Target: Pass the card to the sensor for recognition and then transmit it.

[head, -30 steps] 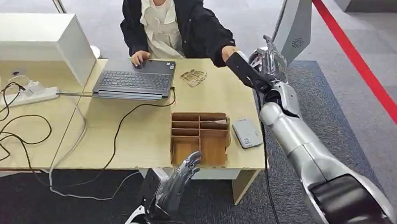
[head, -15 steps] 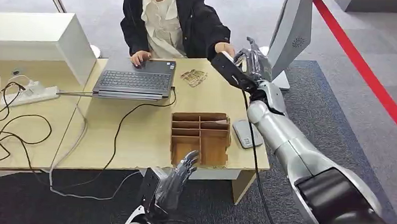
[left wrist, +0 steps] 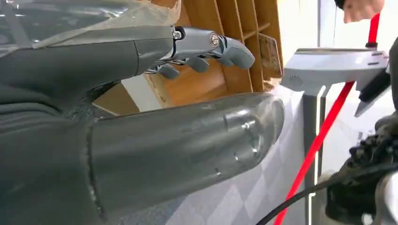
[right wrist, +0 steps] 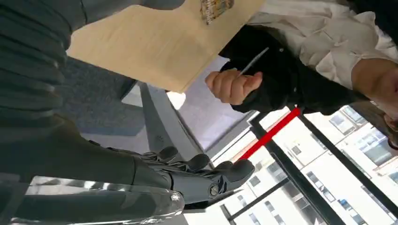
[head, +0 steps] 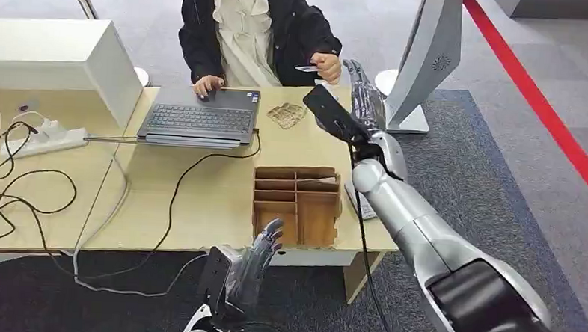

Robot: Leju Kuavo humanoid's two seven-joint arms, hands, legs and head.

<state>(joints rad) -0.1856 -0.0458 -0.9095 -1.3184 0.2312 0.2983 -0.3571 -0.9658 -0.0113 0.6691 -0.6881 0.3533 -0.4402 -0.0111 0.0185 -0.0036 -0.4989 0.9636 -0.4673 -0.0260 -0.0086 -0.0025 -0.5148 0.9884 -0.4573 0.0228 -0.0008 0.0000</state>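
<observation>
1. Behind the wooden tabletop [head: 200,199], grey carpet and a red floor line frame your scene.
2. Your right hand [head: 365,102] stands raised past the far edge, fingers [right wrist: 206,164] straight, apart and empty; your left hand [head: 253,265] hangs below the near edge, fingers loosely spread.
3. Since a second ago, the card [head: 306,68] has left your right hand.
4. Now the person's hand [head: 327,66] pinches it, long axis level, pointing toward the laptop [head: 199,121].

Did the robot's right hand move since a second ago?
Yes. The right hand has swung left, off the grey stand and in over the table; the card is in the person's hand.
</observation>
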